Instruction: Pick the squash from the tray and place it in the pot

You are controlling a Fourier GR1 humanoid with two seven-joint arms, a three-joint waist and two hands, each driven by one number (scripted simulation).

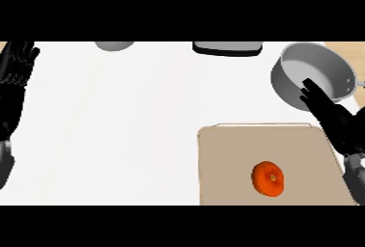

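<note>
An orange, round squash (pixel 268 178) lies on the beige tray (pixel 228 159) at the lower right of the head view. A grey metal pot (pixel 311 77) stands beyond the tray at the upper right, tilted toward me so its inside shows. My right hand (pixel 335 118) hovers between the pot and the tray's right edge, fingers straight and spread, holding nothing and overlapping the pot's near rim. My left hand (pixel 16 77) rests open at the far left edge, fingers up.
A grey rounded object (pixel 114 45) sits at the counter's far edge, upper middle-left. A dark-and-white flat object (pixel 227 48) lies at the far edge, left of the pot. The white counter (pixel 128 125) stretches left of the tray.
</note>
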